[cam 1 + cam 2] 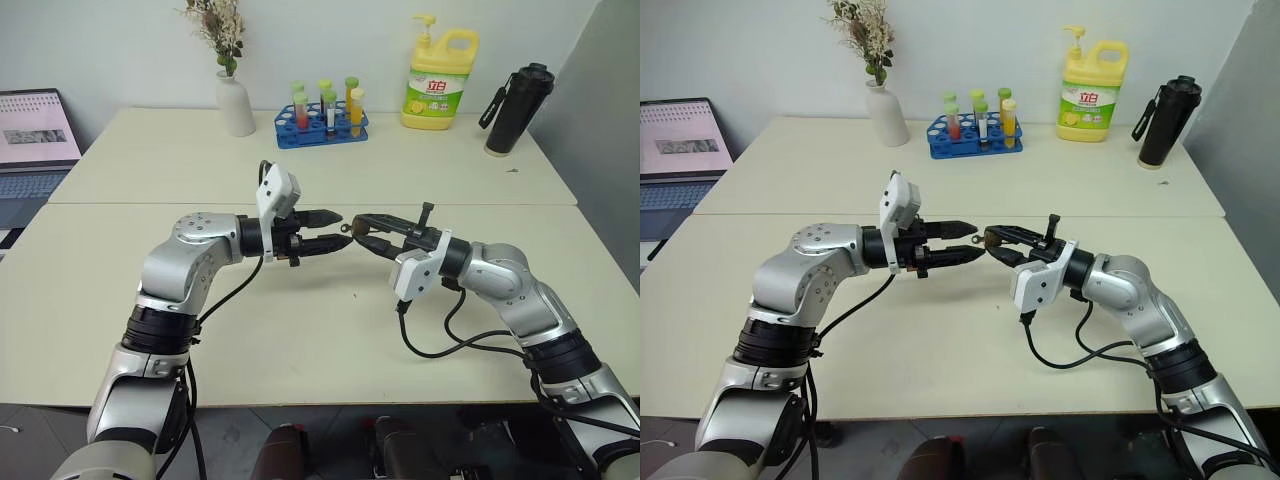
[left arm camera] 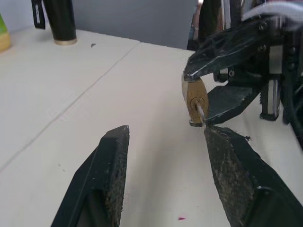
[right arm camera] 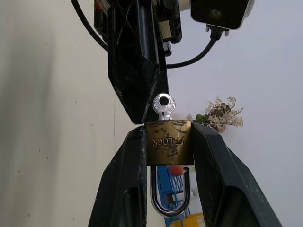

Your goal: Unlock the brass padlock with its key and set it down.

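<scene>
1. The cream table (image 1: 300, 330) spreads under both my arms, a seam running across it beyond my hands.
2. Along its far edge stand a white vase of dried flowers (image 1: 235, 100), a blue rack of coloured test tubes (image 1: 322, 120), a yellow dish-soap bottle (image 1: 440, 80) and a black flask (image 1: 515, 110) at far right. A laptop (image 1: 35, 140) sits off the far left.
3. My right gripper (image 1: 362, 226) is raised above the middle of the table, pointing left, clenched on the brass padlock (image 3: 169, 142); its two fingers press the lock's narrow side edges.
4. My left gripper (image 1: 335, 228) points right to meet it, tip to tip. Its fingers (image 2: 111, 175) stand apart, released, with one fingertip just beside the lock.
5. The padlock's silvery shackle (image 3: 169, 196) curves back between my right fingers.
6. The key (image 3: 164, 106) sits in the lock's keyhole, its little ring end sticking out toward my left gripper.
</scene>
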Controlling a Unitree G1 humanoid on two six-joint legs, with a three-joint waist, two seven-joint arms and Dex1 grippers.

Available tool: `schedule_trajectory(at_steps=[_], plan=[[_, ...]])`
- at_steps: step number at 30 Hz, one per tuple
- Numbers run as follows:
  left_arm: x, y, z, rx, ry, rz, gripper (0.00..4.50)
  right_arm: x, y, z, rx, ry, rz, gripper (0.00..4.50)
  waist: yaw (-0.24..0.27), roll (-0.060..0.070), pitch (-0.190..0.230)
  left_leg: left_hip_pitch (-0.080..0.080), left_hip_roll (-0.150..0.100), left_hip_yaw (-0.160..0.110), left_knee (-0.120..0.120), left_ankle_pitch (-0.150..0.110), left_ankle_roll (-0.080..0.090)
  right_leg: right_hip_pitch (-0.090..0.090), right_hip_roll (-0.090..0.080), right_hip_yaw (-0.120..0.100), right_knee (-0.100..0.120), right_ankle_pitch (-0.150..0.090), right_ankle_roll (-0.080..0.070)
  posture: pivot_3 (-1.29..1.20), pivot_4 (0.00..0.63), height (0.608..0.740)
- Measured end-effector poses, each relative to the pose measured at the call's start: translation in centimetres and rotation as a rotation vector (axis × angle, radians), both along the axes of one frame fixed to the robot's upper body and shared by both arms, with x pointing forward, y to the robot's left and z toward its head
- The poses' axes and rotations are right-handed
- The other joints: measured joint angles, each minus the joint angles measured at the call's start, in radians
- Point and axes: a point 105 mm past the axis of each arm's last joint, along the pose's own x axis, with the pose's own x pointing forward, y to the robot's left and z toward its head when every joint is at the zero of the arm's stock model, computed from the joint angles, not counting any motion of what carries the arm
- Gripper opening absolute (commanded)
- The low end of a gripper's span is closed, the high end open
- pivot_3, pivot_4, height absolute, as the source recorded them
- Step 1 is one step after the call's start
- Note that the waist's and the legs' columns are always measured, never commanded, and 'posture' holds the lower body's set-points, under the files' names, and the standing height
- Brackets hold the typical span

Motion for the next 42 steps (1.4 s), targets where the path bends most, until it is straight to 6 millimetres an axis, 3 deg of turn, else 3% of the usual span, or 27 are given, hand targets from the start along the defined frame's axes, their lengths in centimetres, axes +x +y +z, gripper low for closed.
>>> schedule_trajectory(at_steps=[7, 13, 29, 32, 37, 42], plan=[[-1.6, -0.2, 0.9, -0.035, 0.092, -0.06, 2.47, -0.1, 0.1, 0.0, 0.0, -0.005, 0.009, 0.94, 0.0, 0.0, 0.0, 0.0, 0.0, 0.0, 0.0, 0.0, 0.0, 0.0, 0.0, 0.0, 0.0, 0.0, 0.0, 0.0, 0.15, 0.74], [-1.2, 0.1, 1.0, -0.012, 0.045, -0.028, 2.47, -0.2, 0.3, 0.0, -0.006, -0.014, 0.018, 0.94, 0.001, 0.0, 0.0, 0.0, 0.0, 0.0, 0.0, 0.0, 0.0, 0.0, 0.0, 0.001, 0.0, 0.0, 0.0, 0.0, 0.15, 0.74], [-0.8, -1.4, 0.4, -0.018, 0.031, -0.02, 2.47, -0.3, 0.4, -0.1, -0.01, -0.013, 0.023, 0.94, 0.002, 0.0, 0.0, 0.0, 0.0, 0.0, 0.0, 0.0, 0.0, 0.0, -0.001, 0.001, 0.0, 0.0, 0.0, 0.0, 0.15, 0.74], [-0.7, -1.5, 0.4, -0.024, 0.034, -0.019, 1.87, -0.3, 0.4, -0.1, -0.01, -0.013, 0.022, 0.94, 0.002, 0.0, 0.0, 0.0, 0.0, 0.0, 0.0, 0.0, 0.0, 0.0, -0.001, 0.001, 0.0, 0.0, 0.0, 0.0, 0.15, 0.74], [-0.6, -1.7, 0.4, -0.037, 0.045, -0.029, 0.29, -0.3, 0.4, -0.1, -0.015, -0.014, 0.019, 0.94, 0.002, 0.0, 0.0, 0.0, 0.0, 0.0, 0.0, 0.0, 0.0, 0.0, -0.001, 0.001, 0.0, 0.0, 0.0, 0.0, 0.15, 0.74], [-0.7, -1.8, 0.4, -0.035, 0.047, -0.03, 0.16, -0.3, 0.4, -0.2, -0.023, -0.021, 0.018, 0.94, 0.002, 0.0, 0.0, 0.0, 0.0, 0.0, 0.0, 0.0, 0.0, 0.0, -0.001, 0.001, 0.0, 0.0, 0.0, 0.0, 0.15, 0.74]])
